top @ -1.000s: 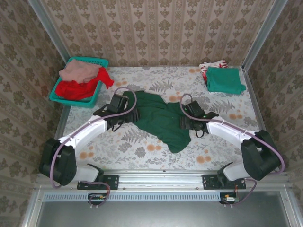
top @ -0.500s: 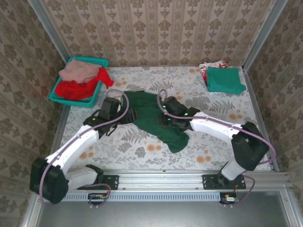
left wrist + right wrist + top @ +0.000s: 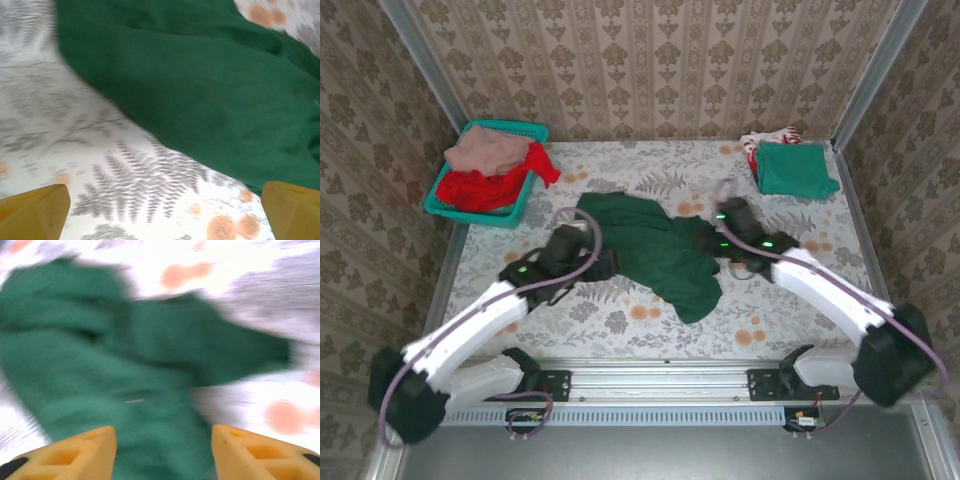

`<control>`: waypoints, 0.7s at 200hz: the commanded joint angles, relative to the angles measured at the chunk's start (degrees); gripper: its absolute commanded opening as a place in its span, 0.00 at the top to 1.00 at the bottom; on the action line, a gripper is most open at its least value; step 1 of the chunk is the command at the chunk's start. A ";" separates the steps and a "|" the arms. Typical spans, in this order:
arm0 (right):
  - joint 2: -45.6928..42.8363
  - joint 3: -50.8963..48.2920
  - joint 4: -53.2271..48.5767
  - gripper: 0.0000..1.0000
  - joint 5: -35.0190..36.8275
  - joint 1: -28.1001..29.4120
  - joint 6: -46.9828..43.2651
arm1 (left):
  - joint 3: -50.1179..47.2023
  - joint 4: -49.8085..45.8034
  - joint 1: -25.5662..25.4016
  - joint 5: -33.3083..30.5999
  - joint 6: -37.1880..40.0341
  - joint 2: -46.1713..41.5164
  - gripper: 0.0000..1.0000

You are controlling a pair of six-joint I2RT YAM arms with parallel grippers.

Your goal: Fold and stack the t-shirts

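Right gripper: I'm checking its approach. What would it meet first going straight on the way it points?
Most likely the green tee, lying just ahead between the right gripper's open jaws; the blur leaves depth uncertain.

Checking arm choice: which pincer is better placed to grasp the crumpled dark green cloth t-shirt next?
Probably right: right pincer hangs over the dark green t-shirt; left pincer is over floral table beside it.

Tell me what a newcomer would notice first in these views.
The dark green t-shirt lies crumpled mid-table, flanked by the left gripper and right gripper, both open. At the far left, a teal basket holds a red t-shirt and a pink t-shirt; at the far right corner sits a folded teal-green t-shirt.
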 commanded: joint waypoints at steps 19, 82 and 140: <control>-10.81 -11.75 -8.78 0.36 -1.64 -14.22 1.78 | 25.75 -0.93 -14.46 -8.51 1.00 28.91 0.07; -12.57 -18.27 -4.66 0.31 -9.22 -23.30 3.14 | 54.06 -9.56 -21.05 -6.87 4.93 58.29 0.17; -13.49 -22.17 2.27 0.29 -19.72 -24.73 3.15 | 58.33 -15.49 -19.85 -9.05 6.23 61.32 0.87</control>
